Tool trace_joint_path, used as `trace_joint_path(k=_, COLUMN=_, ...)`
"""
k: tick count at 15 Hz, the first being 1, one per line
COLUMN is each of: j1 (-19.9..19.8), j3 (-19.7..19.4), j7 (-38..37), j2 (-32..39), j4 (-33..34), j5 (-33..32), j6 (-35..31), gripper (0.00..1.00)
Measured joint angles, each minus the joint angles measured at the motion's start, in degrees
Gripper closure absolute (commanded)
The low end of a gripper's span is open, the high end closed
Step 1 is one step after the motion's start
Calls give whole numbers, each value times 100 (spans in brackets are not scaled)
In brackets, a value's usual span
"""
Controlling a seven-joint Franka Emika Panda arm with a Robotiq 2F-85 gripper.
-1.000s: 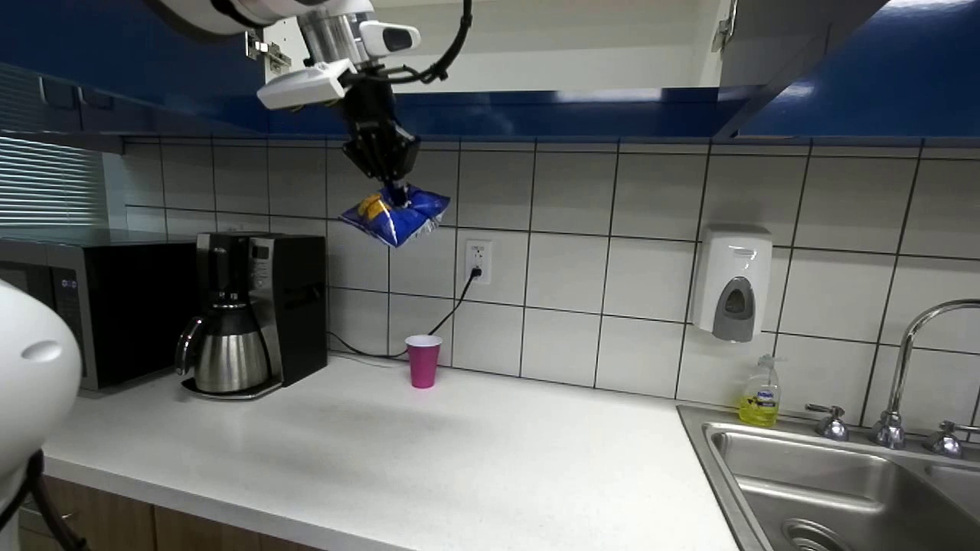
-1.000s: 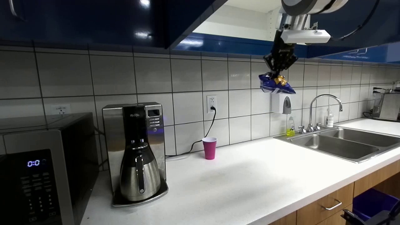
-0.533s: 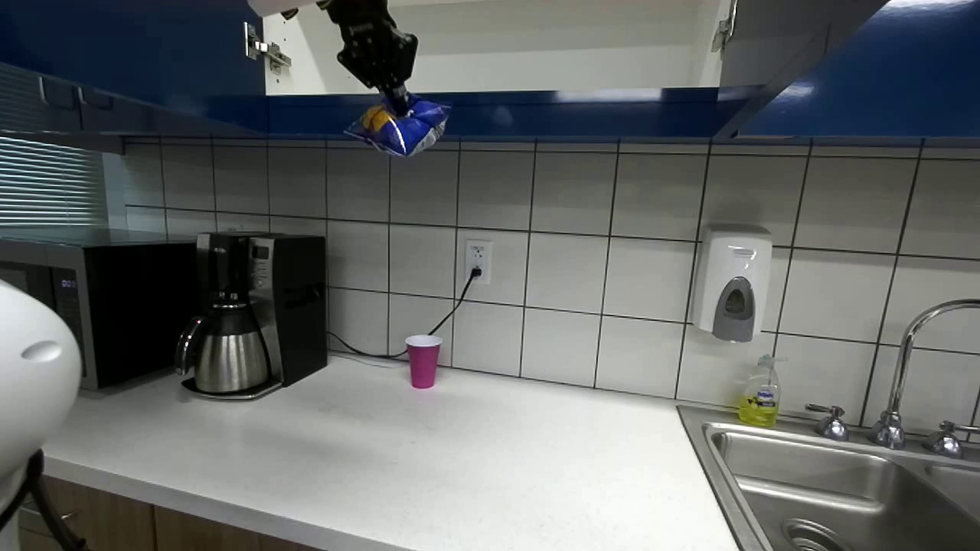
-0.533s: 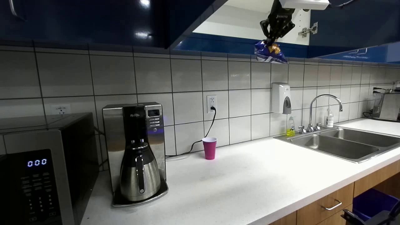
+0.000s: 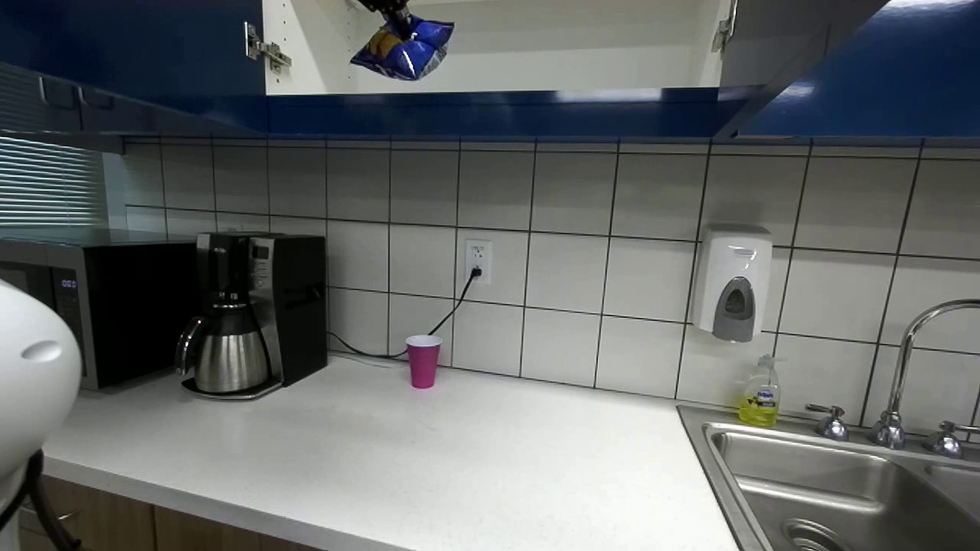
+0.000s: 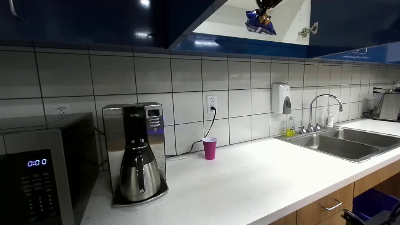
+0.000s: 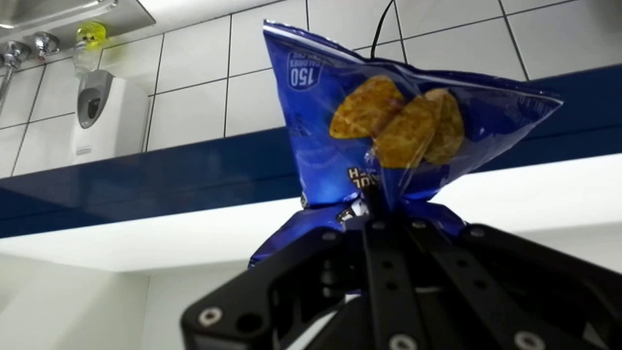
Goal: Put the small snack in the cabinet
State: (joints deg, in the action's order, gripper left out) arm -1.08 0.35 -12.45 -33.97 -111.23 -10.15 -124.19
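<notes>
The small snack, a crinkly blue foil bag with orange chips printed on it, hangs in the air in both exterior views (image 5: 417, 60) (image 6: 259, 27). My gripper (image 5: 398, 24) is shut on the middle of the bag and pinches it. In the wrist view the snack (image 7: 311, 126) bulges on both sides of the shut gripper (image 7: 384, 204). The cabinet (image 5: 521, 113) stands open, with dark blue doors and a pale interior. The bag shows against the cabinet opening, above its blue lower edge (image 6: 243, 43). I cannot tell whether it is inside or in front. Most of the arm is out of view.
An open cabinet door with a metal hinge (image 5: 266, 52) borders the opening. Below are a pink cup (image 5: 423, 361), a coffee maker (image 6: 137, 156), a microwave (image 6: 37, 175), a soap dispenser (image 5: 733, 283), and a sink with a faucet (image 5: 911, 360) on the white counter (image 5: 459, 467).
My gripper has risen with the snack, from below the cabinet's blue lower edge to the height of the opening. The wrist has left the top of both exterior views.
</notes>
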Motion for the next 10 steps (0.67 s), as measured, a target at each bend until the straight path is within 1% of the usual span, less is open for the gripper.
trace_joint_path(k=5, j1=0, j3=62, j7=-7, j2=695, j4=992, j5=0, j6=181, gripper=100)
trace_joint_path(k=10, j1=-47, j3=98, j7=-81, j2=1516, j4=1879, j5=-34, j6=201, gripper=100)
